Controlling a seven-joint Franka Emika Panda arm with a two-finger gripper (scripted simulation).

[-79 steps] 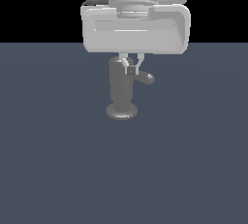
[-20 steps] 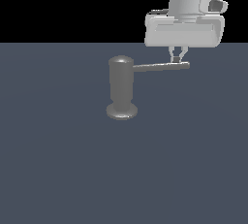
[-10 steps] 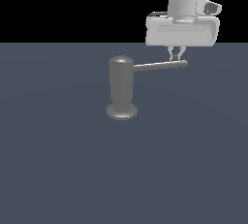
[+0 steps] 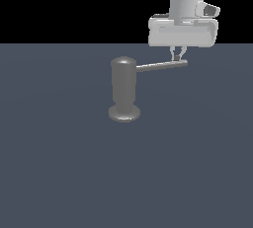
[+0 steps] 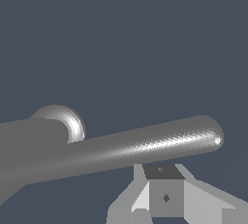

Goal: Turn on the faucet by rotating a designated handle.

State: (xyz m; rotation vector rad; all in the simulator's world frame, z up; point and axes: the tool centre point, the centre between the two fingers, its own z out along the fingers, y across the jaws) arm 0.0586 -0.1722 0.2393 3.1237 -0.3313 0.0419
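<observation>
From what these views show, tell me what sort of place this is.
Probably a bare simulated test scene, not a real kitchen: a lone faucet with its handle stands on a flat, featureless grey floor against a black backdrop.

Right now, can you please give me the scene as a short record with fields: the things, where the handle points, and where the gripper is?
faucet: upright cylinder, round base on the dark floor
handle: thin rod from near the cylinder top, pointing to the exterior view's right
gripper: directly above the rod's outer end, fingertips at the rod
grip: closure on the rod cannot be told
wrist view: rod crosses the picture, rounded tip visible
</observation>
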